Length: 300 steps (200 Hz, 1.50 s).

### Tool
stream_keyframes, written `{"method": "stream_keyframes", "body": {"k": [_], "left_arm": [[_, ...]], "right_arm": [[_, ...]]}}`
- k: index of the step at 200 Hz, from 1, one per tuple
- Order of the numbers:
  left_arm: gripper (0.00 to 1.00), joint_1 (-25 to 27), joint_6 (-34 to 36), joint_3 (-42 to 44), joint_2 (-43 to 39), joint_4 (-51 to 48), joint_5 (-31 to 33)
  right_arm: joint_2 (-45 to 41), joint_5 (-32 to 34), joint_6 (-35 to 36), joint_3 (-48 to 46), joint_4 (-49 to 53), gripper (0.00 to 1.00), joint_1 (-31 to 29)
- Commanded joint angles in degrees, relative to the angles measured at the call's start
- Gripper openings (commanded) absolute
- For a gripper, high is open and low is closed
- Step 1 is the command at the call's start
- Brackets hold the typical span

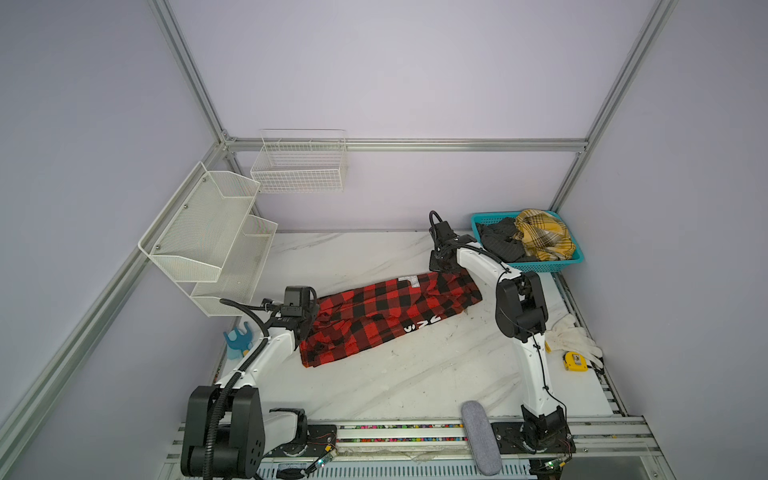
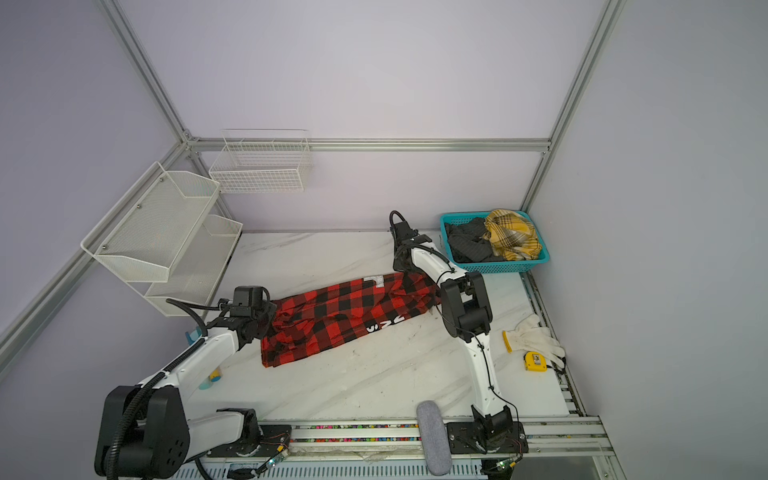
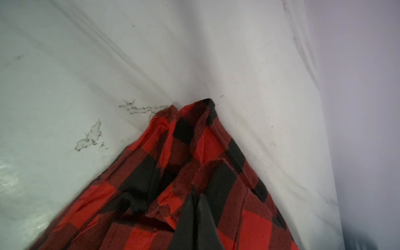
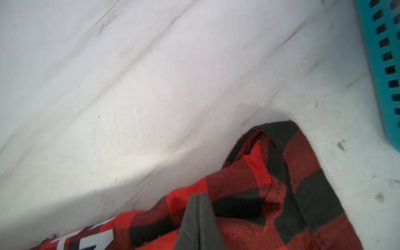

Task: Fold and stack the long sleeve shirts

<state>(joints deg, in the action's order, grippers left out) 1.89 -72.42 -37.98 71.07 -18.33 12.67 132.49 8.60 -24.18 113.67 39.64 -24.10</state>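
A red-and-black check long sleeve shirt lies as a long, partly folded strip across the white marble table, white letters showing at its front edge. My left gripper is at the strip's left end, and in the left wrist view it is shut with the check cloth bunched at its tips. My right gripper is at the far right corner, and the right wrist view shows it shut on the check cloth near its edge.
A teal basket at the back right holds a yellow plaid garment and a dark one. White gloves and a yellow tape measure lie at the right edge. White mesh shelves and a blue object are left.
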Motion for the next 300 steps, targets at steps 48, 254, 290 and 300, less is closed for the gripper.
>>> {"method": "stream_keyframes", "body": {"k": [48,254,290,300], "left_arm": [[0.00,-2.6,2.9,3.4,1.6,5.6,4.8],[0.13,-3.0,27.1,-23.2,25.9,-11.7,-24.1],[0.08,-3.3,27.9,-21.7,29.1,-11.8,-23.0],[0.08,-3.4,28.4,-21.0,28.9,-11.7,-22.2]], "right_arm": [[2.5,-0.8,0.9,0.1,-1.6,0.00,-1.7],[-26.5,-7.8,-4.8,-34.3,-6.9,0.38,-9.2],[-19.0,-7.9,-6.4,-30.8,-6.9,0.32,-8.9],[-16.9,-8.2,-6.6,-30.4,-7.1,0.32,-8.5]]}}
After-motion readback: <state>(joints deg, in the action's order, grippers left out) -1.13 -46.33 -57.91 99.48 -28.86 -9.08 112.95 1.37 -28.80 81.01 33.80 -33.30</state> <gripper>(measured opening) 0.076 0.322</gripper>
